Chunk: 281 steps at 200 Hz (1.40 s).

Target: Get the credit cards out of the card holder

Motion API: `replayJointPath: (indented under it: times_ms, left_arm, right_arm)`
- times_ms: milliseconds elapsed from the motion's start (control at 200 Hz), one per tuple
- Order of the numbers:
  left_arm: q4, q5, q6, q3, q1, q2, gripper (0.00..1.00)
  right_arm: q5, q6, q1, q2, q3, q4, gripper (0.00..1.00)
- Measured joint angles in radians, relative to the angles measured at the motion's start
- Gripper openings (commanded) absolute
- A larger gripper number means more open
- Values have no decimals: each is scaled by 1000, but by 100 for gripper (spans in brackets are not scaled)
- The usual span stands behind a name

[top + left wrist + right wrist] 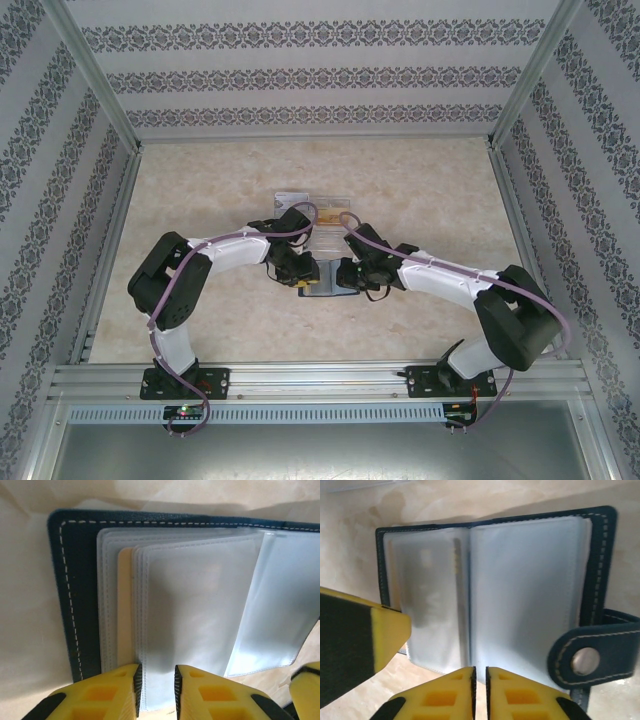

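Note:
The card holder (75, 595) lies open on the table, navy with white stitching and clear sleeves (525, 595); its snap tab (585, 657) sticks out to one side. A pale yellow credit card (124, 610) sits inside a sleeve, and a yellow card edge (456, 560) shows through another. My left gripper (156, 692) is open a little, straddling the near edge of the sleeve stack. My right gripper (480, 690) stands over the sleeves' near edge with a thin slit between its pads and nothing seen in it. From above, both grippers (300, 278) (347, 273) meet over the holder (325, 288).
A clear plastic box (318, 222) stands just behind the holder, with small flat items at its far edge. Patterned walls and metal posts (100, 80) enclose the beige table (200, 190). The other gripper's yellow finger (375, 635) crowds the holder's left side.

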Motion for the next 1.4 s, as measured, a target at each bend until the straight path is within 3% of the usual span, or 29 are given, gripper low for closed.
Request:
replayJointPath:
  times_ms: [215, 395, 555, 829, 1124, 1404]
  left_arm:
    - [0, 0, 0, 0, 0, 3, 22]
    - [3, 9, 0, 0, 0, 8, 19]
    - [8, 16, 0, 2, 0, 9, 18]
    - [8, 11, -1, 3, 3, -11, 28]
    - [22, 18, -1, 3, 3, -24, 28]
    - [19, -43, -1, 0, 3, -101, 32]
  right_arm:
    - [5, -22, 23, 75, 63, -31, 26]
    - [3, -36, 23, 154, 103, -37, 25]
    - [3, -40, 23, 196, 103, -35, 19]
    - [0, -32, 21, 200, 95, -17, 11]
    - [-12, -16, 13, 201, 81, 4, 11]
    - [-14, -16, 13, 201, 79, 8, 11]
